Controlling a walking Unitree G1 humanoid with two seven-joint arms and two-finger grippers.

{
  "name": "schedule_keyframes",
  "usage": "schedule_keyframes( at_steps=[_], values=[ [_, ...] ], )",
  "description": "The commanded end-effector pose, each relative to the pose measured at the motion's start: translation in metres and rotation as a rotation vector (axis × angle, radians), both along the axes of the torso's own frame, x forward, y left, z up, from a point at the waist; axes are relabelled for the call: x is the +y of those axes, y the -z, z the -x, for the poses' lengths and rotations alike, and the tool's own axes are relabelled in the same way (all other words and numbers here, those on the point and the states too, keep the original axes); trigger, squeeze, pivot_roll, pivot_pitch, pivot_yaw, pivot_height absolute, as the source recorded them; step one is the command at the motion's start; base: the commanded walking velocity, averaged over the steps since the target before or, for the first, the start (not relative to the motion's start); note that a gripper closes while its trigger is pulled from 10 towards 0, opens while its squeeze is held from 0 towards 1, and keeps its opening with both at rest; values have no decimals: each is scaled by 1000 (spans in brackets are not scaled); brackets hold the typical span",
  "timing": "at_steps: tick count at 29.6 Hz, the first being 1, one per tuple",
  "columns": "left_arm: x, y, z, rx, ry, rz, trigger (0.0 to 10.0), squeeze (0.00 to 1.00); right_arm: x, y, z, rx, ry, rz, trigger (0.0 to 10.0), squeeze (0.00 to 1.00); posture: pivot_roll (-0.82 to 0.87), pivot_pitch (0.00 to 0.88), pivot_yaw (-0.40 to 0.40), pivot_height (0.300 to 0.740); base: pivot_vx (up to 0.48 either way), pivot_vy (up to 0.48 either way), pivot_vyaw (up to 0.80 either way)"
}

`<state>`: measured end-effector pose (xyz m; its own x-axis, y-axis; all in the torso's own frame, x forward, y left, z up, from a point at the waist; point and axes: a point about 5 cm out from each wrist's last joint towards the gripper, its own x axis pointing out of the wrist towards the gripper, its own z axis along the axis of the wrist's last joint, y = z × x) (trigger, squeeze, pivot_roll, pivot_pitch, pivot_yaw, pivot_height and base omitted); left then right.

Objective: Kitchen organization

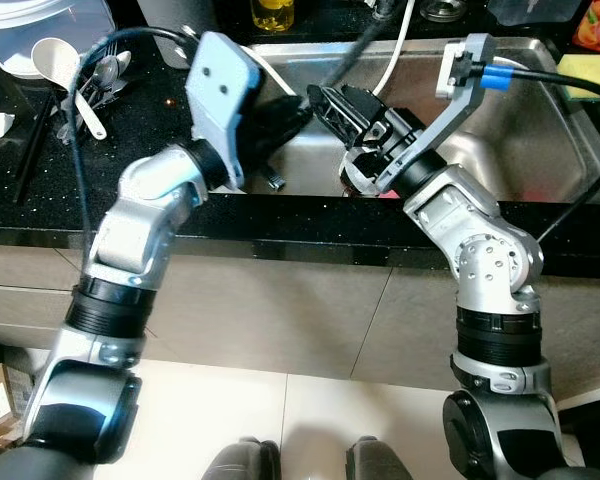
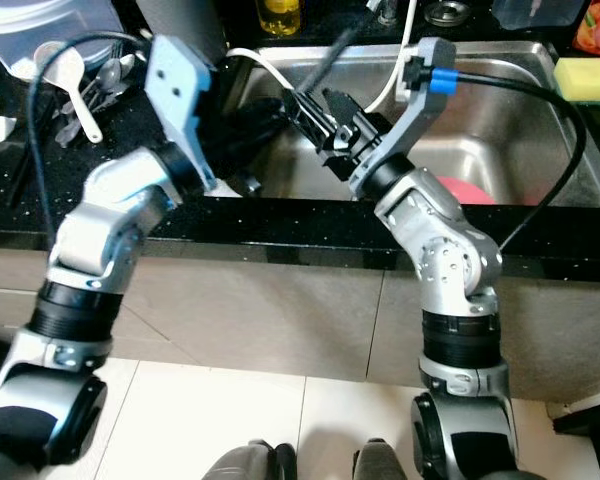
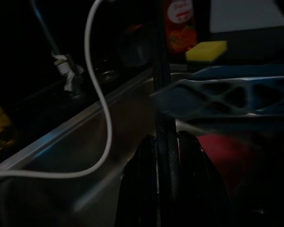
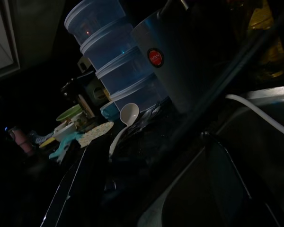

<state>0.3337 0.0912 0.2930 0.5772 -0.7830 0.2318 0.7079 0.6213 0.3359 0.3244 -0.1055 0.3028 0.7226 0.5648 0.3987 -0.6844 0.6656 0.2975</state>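
Both feet planted, my left tool (image 1: pixel 280 115) pinches one long dark utensil (image 2: pixel 325 55) over the sink (image 1: pixel 500 130); a loose grip could drop it, snagging the white cable (image 3: pixel 102 109) just beyond.

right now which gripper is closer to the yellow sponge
Right. The right gripper is over the steel sink, nearer the yellow sponge; the left gripper sits at the sink's far left edge.

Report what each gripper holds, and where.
Left gripper pinches a thin dark rod near its lower end; right gripper is open and holds nothing.
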Motion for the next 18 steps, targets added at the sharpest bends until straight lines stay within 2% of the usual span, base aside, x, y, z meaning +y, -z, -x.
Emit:
schedule_keyframes(
  at_steps=[1, 4, 5, 6, 7, 8, 9, 10, 18],
  values=[
    [-4, 0, 3, -11, 22, -7, 10000, 0, 4, -1, 0, 4, -9, 2, 10000, 0, -89, 148, 91, 740, 0, 0, 0],
    [-7, 2, 4, -8, 35, -8, 10000, 0, 5, -3, 0, 1, -11, -3, 10000, 0, -89, 148, 89, 740, 0, 0, 0],
    [-7, 1, 4, -9, 33, -7, 10000, 0, 5, -4, -1, 1, -11, -3, 8745, 0, -89, 147, 88, 740, 0, 0, 0],
    [-7, 1, 4, -9, 32, -6, 10000, 0, 5, -4, -1, 1, -9, -2, 6471, 0, -88, 147, 88, 740, 0, 0, 0],
    [-7, 1, 4, -10, 31, -6, 10000, 0, 4, -3, -1, 3, -4, 2, 3137, 0, -88, 147, 87, 740, 0, 0, 0],
    [-7, 1, 4, -11, 31, -6, 10000, 0, 4, -3, -2, 7, 3, 8, 1569, 0, -88, 147, 87, 740, 0, 0, 0],
    [-7, 0, 4, -12, 32, -6, 10000, 0, 3, -2, -3, 9, 9, 11, 1569, 0, -87, 148, 87, 740, 0, 0, 0],
    [-7, 0, 4, -12, 33, -7, 10000, 0, 3, -2, -4, 12, 13, 13, 0, 0, -87, 148, 87, 740, 0, 0, 0],
    [-8, 1, 5, -8, 51, -13, 10000, 0, 3, -1, -5, 19, 15, 9, 0, 0, -87, 148, 87, 740, 0, 0, 0]
  ],
)
